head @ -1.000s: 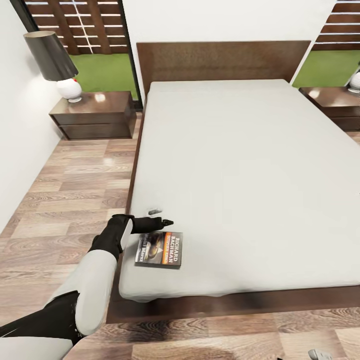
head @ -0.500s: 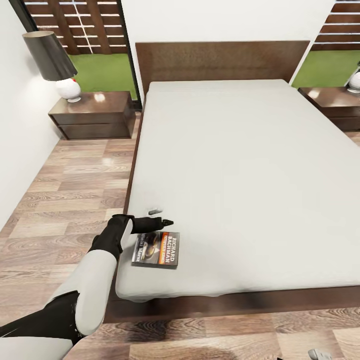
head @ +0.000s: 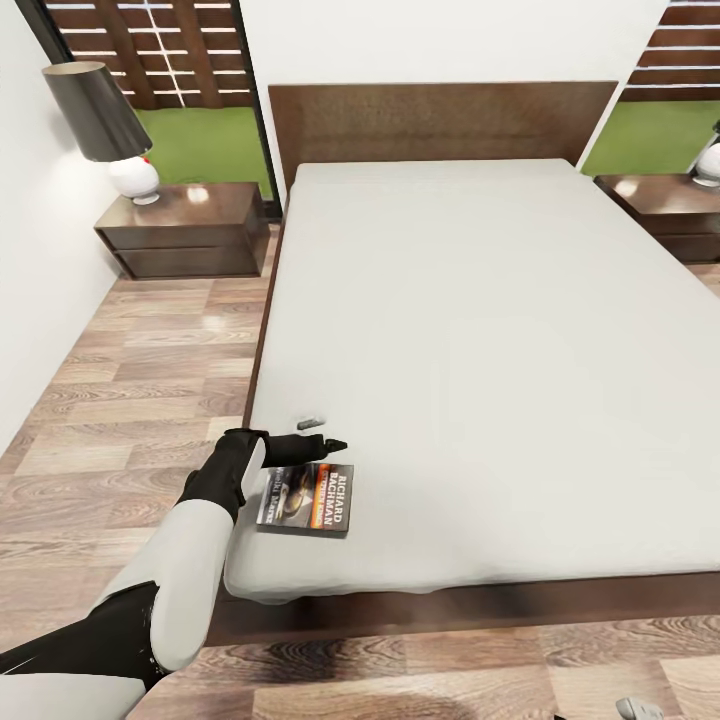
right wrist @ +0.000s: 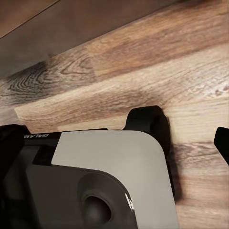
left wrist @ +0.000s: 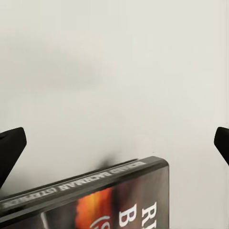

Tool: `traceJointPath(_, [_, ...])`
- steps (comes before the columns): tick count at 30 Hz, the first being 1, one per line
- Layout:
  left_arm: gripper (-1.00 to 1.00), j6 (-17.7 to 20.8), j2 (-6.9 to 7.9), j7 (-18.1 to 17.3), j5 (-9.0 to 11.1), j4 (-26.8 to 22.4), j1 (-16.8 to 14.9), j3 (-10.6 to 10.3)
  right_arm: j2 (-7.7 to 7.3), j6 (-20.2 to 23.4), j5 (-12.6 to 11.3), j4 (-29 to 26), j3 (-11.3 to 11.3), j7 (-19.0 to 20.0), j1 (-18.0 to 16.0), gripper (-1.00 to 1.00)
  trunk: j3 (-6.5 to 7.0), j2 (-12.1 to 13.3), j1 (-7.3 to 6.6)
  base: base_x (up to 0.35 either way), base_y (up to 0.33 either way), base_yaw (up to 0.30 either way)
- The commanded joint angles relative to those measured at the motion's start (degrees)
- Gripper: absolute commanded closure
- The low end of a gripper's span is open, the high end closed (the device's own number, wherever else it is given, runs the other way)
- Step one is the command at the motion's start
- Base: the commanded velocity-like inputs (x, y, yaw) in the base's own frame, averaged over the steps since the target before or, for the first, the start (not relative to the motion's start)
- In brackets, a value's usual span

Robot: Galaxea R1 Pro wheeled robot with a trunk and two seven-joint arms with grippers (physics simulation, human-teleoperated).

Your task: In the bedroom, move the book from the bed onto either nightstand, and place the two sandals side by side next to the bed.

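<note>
Head view: your left gripper point(head: 322, 444) hovers over the mattress just beyond the book point(head: 305, 499), which lies near the bed point(head: 440, 120) corner; close now and you'd grab air.
Left wrist view: fingers point(left wrist: 10, 148) spread wide, nothing between them; the book's point(left wrist: 105, 195) thin spine lies flat, so pads may skid over it.
Right wrist view: right gripper's fingers point(right wrist: 12, 138) spread, pointing down at wood floor point(right wrist: 143, 62) and the robot's base point(right wrist: 95, 181).

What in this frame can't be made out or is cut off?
- Right nightstand, head view: cut by the picture's edge.
- Book cover, left wrist view: lower part cut by the edge.
- Left gripper, head view: contact with the book unclear.
- Lamp on the right nightstand: mostly cropped.
</note>
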Motion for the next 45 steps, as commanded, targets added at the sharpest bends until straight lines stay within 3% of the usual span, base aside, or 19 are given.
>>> traceJointPath(1, [-1.00,0.4,-0.09,-0.4,-0.8,0.0,0.0,0.4,-0.02,-0.2,-0.4,0.0,0.5,0.1,0.0,-1.00,-0.04,0.0,0.00,-0.041,0.000,0.000])
traceJointPath(10, [-1.00,0.4,-0.09,-0.4,-0.8,0.0,0.0,0.4,-0.02,-0.2,-0.4,0.0,0.5,0.1,0.0,-1.00,-0.04,0.0,0.00,-0.154,0.000,0.000])
traceJointPath(45, [-1.00,0.4,-0.09,-0.4,-0.8,1.8,0.0,0.2,-0.02,-0.2,-0.5,0.0,0.5,0.1,0.0,-1.00,-0.04,0.0,0.00,-0.002,-0.041,0.000])
